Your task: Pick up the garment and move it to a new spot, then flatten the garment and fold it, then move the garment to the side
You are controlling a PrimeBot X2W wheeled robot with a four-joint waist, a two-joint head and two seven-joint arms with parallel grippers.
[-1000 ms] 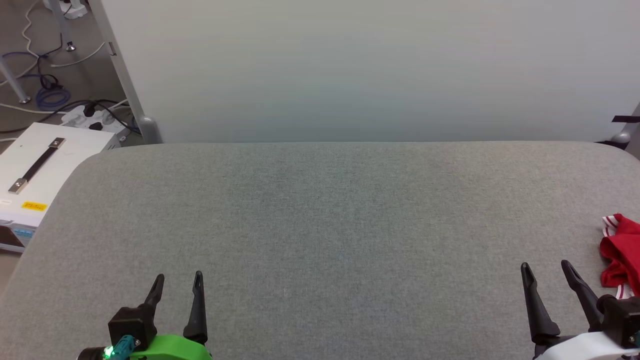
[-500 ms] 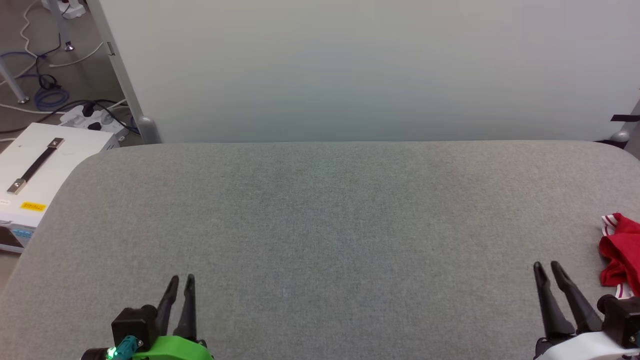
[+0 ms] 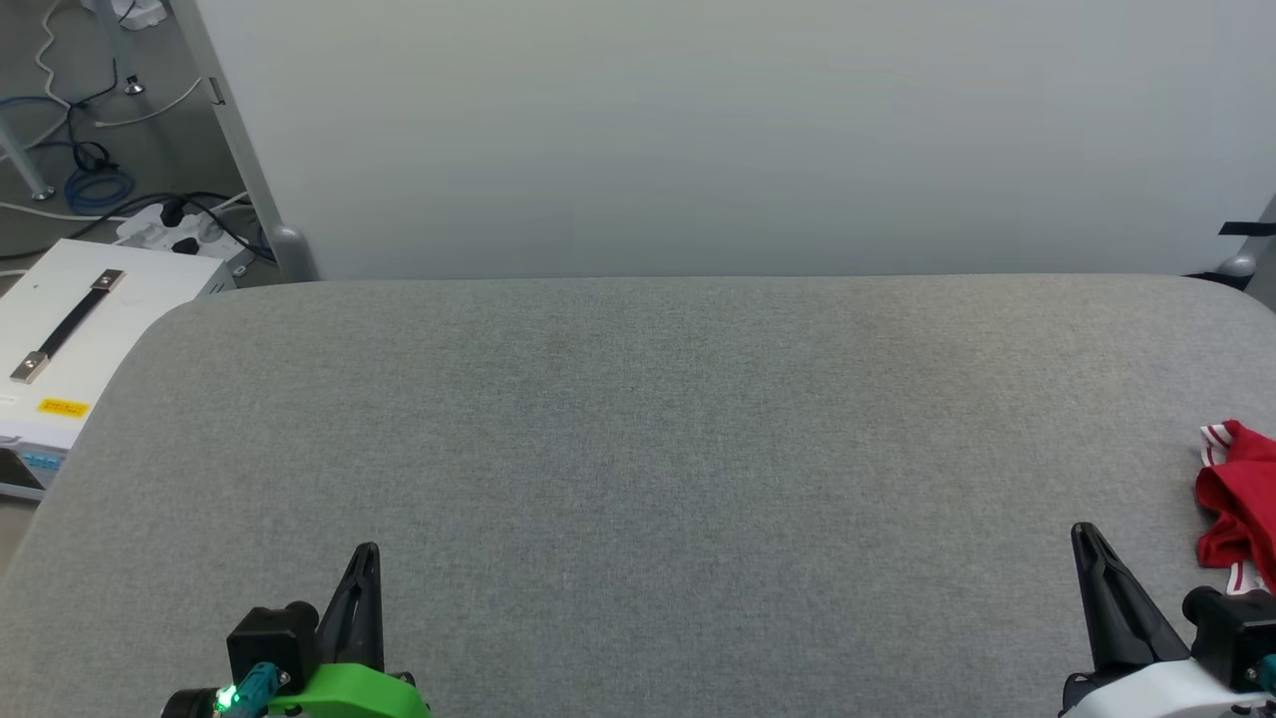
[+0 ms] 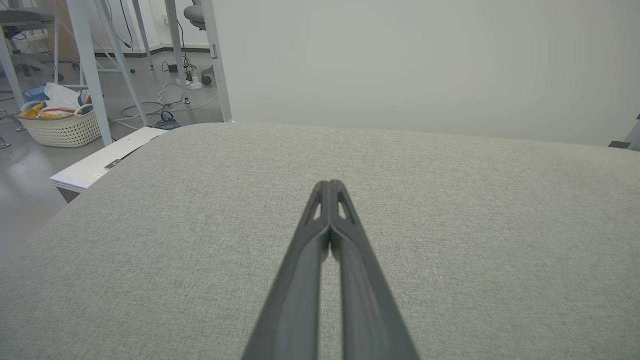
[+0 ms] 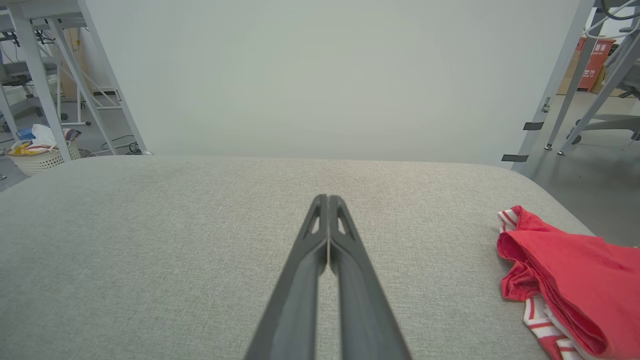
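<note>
While the garment (image 5: 575, 270) lies bunched, a white basket (image 4: 62, 132) holds crumpled clutter (image 4: 57, 99)

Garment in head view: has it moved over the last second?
No. The garment keeps its place against the table's far edge; both drifted slightly up the view together, so the camera moved.

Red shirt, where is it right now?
The crumpled red garment with red-white striped trim lies on the grey fabric table at the head view's right edge, just right of the right gripper, not touching it.
</note>
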